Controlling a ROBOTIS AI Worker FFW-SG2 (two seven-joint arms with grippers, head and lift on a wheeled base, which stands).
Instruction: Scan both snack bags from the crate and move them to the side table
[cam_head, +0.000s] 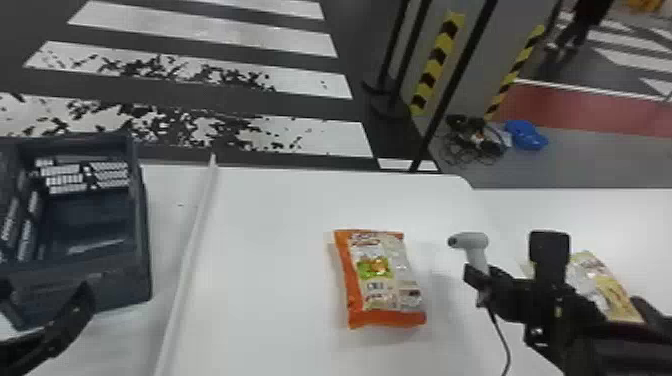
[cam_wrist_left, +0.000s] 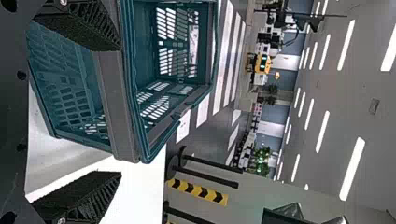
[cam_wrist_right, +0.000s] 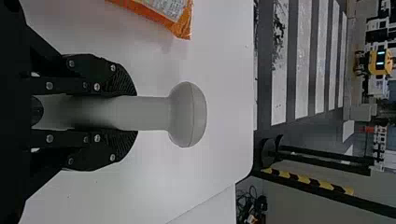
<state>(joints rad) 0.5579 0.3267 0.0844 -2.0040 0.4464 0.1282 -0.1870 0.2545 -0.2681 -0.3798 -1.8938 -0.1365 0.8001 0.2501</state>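
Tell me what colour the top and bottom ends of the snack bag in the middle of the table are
Orange; the bag shows best in the head view.

This looks like a large industrial hall, with crossing stripes (cam_head: 210, 31), hazard bands (cam_head: 436, 62) and ceiling lights (cam_wrist_left: 352, 169).

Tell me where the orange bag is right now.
In the head view, the orange bag lies on the white table right of centre, between the crate on the left and the scanner in the right gripper.

Room lies between the crate (cam_head: 142, 240) and orange bag (cam_head: 382, 280) over a white ridge (cam_head: 193, 240), while the scanner (cam_head: 475, 243) obstructs the right.
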